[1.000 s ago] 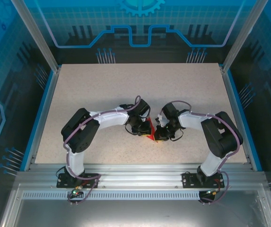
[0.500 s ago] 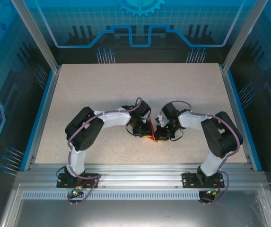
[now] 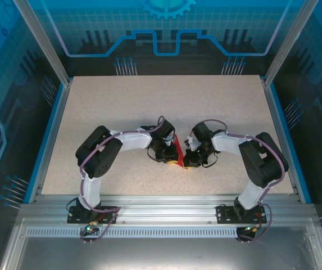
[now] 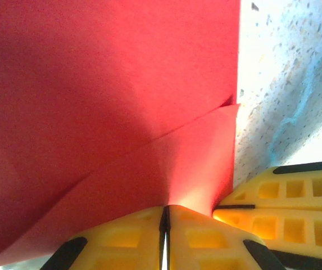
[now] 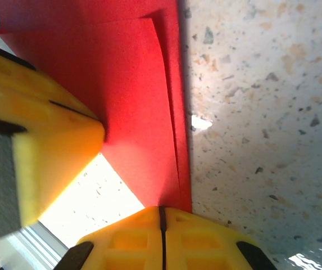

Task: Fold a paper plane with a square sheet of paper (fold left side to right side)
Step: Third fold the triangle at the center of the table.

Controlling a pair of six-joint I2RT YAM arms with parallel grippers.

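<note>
Square sheet of paper (image 4: 93,101) is clamped at its lower edge by the left claw (image 4: 165,225): the pads are pressed together and the paper runs into the seam between them. The right claw (image 5: 161,228) is closed as well, and the paper's lower tip meets its seam, so a pinch there is judged likely. Both claws are set tip to tip, with the other claw's yellow finger seen just beside the paper in each wrist view.

From above, the paper (image 3: 177,151) is seen as a narrow red sliver held between the two claws, near the front middle of the tabletop (image 3: 149,107).

Progress, as judged:
- Flat square stage is done. A diagonal flap edge is visible in the left wrist view.
- Stacked layers with nearly matched long edges are visible in the right wrist view, so a side-over-side fold is taken as made or being pressed.
- Crease sharpness and layer count cannot be told.
- A finished dart cannot be confirmed, so wing folds are assumed outstanding.
</note>
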